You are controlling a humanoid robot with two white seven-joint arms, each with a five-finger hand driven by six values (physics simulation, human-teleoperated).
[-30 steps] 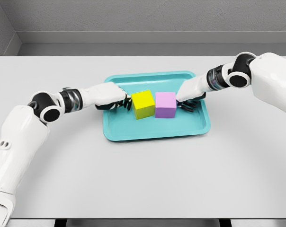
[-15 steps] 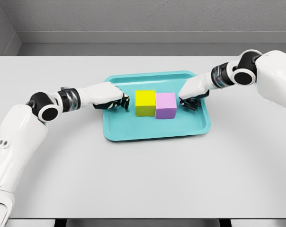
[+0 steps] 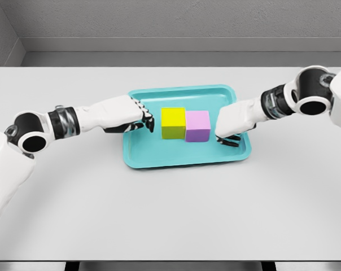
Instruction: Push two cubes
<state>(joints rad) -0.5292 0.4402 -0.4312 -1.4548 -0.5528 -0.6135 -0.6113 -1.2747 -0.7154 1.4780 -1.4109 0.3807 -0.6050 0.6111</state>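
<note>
Both robot hands (image 3: 138, 120) (image 3: 228, 137) curled, clear of cubes (image 3: 185, 125).

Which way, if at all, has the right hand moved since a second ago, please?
Yes. The right hand has moved toward the tray's near rim.

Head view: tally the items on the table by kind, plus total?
Cubes: 2, the yellow cube and the pink cube, touching side by side
Trays: 1, the teal tray that holds both cubes
Total: 3
</note>
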